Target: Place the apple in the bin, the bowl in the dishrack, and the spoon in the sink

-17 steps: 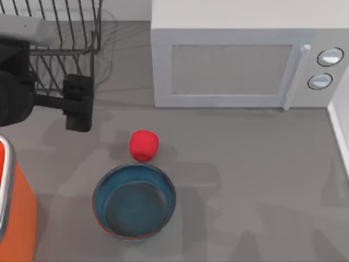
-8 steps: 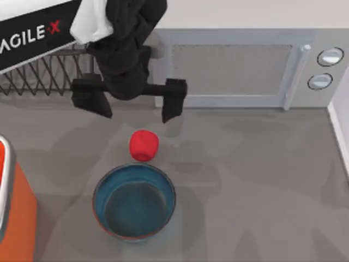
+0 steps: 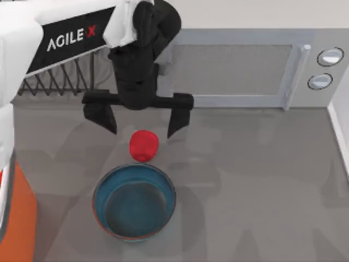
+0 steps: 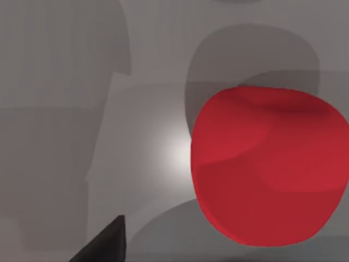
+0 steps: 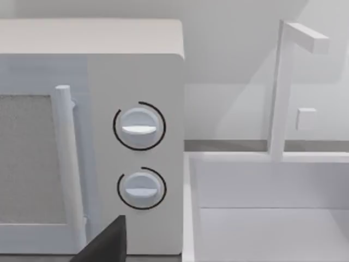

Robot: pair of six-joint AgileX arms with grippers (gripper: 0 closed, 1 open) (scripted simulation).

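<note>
The red apple [image 3: 144, 145] lies on the grey counter just behind the bowl [image 3: 134, 201], which is blue inside with an orange-red edge. My left gripper [image 3: 140, 121] hangs open right over the apple's far side, one finger [image 3: 101, 115] to its left and one to its right. The left wrist view has the apple [image 4: 270, 169] close up, beside one dark finger [image 4: 106, 245]. The orange bin [image 3: 22, 218] stands at the left edge. The black wire dishrack [image 3: 54, 82] is at the back left. The white sink [image 5: 272, 218] shows in the right wrist view. The spoon is out of view.
A white microwave [image 3: 245, 65] fills the back of the counter, its knobs [image 5: 139, 126] facing my parked right gripper [image 5: 173, 257], which is open. A faucet [image 5: 283, 87] rises behind the sink. The sink's rim [image 3: 339, 131] borders the counter on the right.
My left arm swung in from the left edge, passed over the dishrack, and came to hang over the apple with its fingers spread. Apple and bowl have not moved.
</note>
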